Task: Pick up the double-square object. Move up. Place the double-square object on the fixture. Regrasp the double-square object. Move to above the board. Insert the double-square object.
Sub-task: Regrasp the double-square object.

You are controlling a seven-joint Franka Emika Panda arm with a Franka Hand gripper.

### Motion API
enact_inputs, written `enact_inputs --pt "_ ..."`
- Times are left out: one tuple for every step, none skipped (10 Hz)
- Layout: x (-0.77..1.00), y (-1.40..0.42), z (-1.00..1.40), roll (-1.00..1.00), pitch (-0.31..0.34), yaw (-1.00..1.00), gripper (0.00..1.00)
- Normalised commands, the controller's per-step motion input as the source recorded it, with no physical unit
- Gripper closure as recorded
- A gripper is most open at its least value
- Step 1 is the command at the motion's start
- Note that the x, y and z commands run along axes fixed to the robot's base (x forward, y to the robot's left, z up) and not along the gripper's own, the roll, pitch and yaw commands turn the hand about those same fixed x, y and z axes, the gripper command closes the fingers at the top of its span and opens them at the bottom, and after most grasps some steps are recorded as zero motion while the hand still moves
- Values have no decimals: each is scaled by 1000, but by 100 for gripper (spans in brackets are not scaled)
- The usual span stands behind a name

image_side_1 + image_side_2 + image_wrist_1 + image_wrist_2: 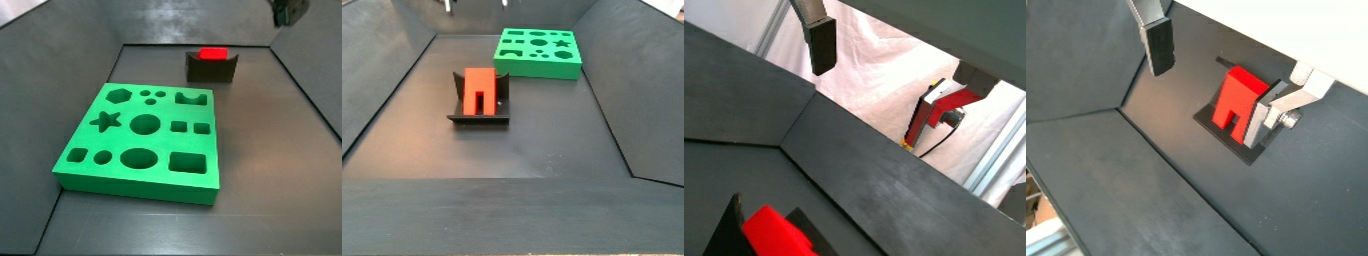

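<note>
Showing no readable writing or labels anywhere. Leaning on the fixture (pixel 478 108), red and tilted in its dip: the double-square object (pixel 477 91), prongs pointing away from the board (pixel 540 52) in a side view. Hanging well above and apart from the fixture, touching nothing: the hand (pixel 1224 72), fingers (pixel 1158 45) spread wide with nothing between them in both wrist views. Sitting near the fixture on the dark floor, the green board, its shaped holes holding nothing.
</note>
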Motion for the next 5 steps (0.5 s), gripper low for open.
enact_inputs --pt "47 63 -1000 177 -55 138 0" --pt "53 58 -1000 156 -67 120 0" --pt "66 55 -1000 115 -83 84 0" --pt "79 50 -1000 84 -93 54 0" --pt "86 47 -1000 73 -91 32 0"
